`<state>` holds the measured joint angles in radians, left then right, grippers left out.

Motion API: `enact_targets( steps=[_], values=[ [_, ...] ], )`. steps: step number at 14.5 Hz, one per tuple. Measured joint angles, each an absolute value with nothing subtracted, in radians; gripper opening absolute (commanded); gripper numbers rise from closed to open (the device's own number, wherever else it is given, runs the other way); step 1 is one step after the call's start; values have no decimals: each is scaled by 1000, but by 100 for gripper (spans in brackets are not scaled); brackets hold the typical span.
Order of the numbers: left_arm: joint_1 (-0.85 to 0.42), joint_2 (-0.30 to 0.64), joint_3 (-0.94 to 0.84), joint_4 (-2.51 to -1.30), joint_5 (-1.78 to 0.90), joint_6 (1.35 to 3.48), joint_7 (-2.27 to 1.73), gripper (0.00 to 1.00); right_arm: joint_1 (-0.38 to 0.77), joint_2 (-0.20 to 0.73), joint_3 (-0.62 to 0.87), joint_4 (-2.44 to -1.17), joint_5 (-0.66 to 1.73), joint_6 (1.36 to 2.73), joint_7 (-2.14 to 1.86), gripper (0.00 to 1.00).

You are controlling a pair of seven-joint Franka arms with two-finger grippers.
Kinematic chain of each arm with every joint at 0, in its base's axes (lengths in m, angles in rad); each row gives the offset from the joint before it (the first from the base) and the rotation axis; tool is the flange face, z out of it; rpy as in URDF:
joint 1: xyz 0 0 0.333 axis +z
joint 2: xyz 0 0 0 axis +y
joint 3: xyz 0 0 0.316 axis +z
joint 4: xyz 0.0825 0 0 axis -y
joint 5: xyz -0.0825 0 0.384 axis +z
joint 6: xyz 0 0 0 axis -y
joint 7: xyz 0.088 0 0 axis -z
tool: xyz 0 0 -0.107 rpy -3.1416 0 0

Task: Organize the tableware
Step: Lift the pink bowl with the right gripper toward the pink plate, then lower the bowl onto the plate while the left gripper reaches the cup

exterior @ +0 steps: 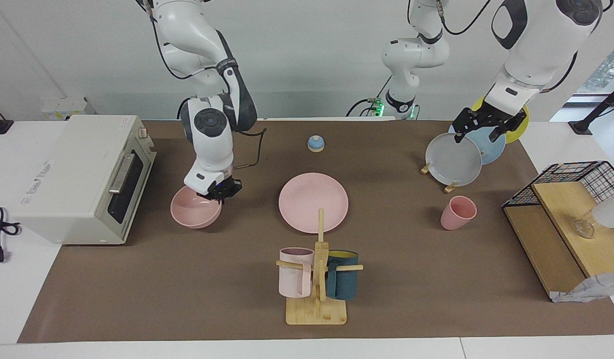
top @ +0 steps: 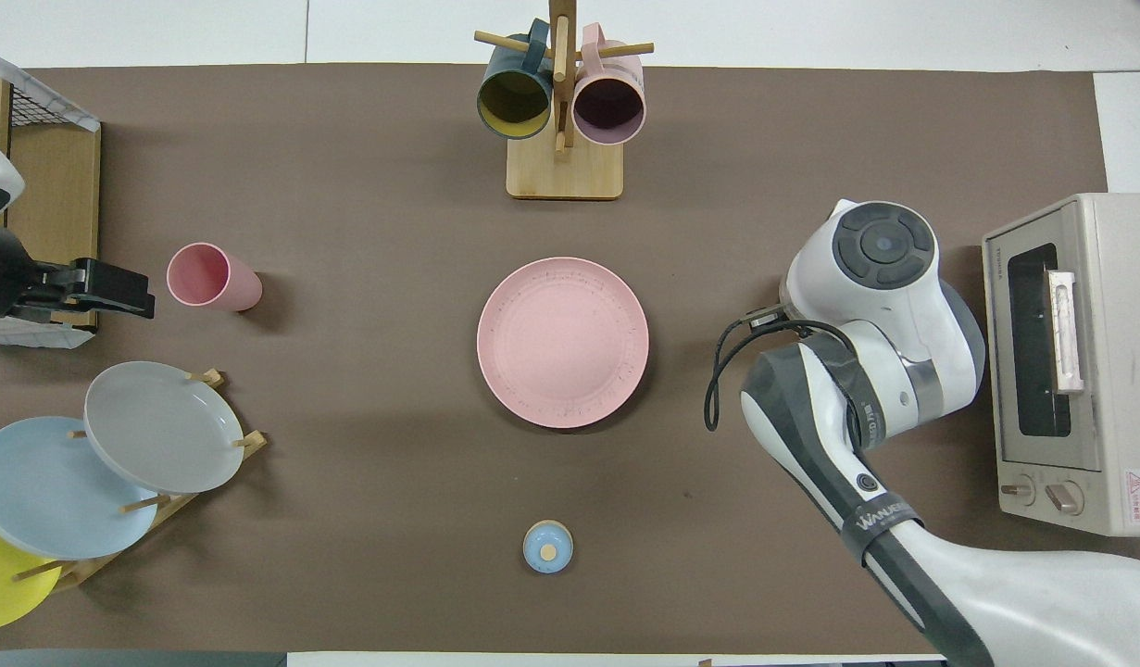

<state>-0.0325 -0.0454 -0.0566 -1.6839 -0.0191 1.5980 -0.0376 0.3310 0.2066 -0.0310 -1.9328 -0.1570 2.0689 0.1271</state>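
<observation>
Right gripper point(exterior: 219, 193) is clamped on the rim of the pink bowl point(exterior: 194, 212), at the edge of the bowl toward the pink plate point(exterior: 313, 202); I take it by the rim because the bowl is too wide to span. It sits on the mat just in front of the toaster oven point(exterior: 82, 177), toward the right arm's end of the table. From overhead the arm hides both. My guess is the bowl goes onto the plate at the table's middle. Left gripper point(exterior: 486, 124) hangs spread and empty high up beyond the plate rack point(exterior: 454, 159), waiting, with the pink cup point(exterior: 458, 213) standing farther from the robots than that rack.
</observation>
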Motion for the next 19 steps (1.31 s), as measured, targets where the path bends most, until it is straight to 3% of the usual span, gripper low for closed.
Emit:
enact_targets(
  steps=[3, 5, 8, 12, 19],
  values=[
    [-32, -26, -57, -1685, -20, 1624, -38, 100, 446, 266, -23, -1706, -119, 1898, 284, 0],
    [-33, 6, -57, -1686, -26, 1656, -38, 100, 547, 373, -20, -1509, -99, 1812, 424, 0],
    [-33, 89, -57, -1686, -31, 1727, -38, 100, 688, 566, -16, -1269, -97, 1805, 610, 0],
    [-32, 211, -57, -1662, -35, 1803, -38, 100, 762, 663, -3, -1205, -97, 1868, 717, 0],
    [-31, 320, -53, -1692, -62, 1889, -64, 100, 773, 679, -5, -1208, -97, 1882, 743, 0]
  ],
)
